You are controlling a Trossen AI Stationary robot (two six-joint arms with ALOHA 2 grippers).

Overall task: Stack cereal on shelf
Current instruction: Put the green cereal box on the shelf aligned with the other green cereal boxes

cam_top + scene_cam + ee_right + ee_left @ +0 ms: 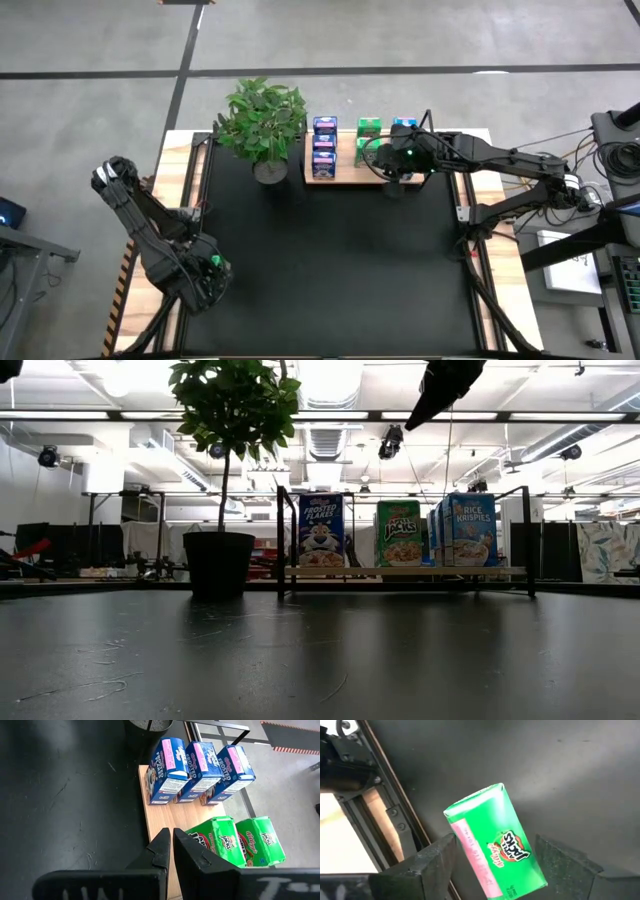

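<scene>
your left pincer stands wide around a green apple jacks box on the black table mat. your right pincer is pinched closed above the wooden shelf, with three frosted flakes boxes beyond it and two green boxes beside it.

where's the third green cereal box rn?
The third green box lies on the black mat between the open fingers of the left gripper, near the table's left front corner, far from the shelf.
</scene>
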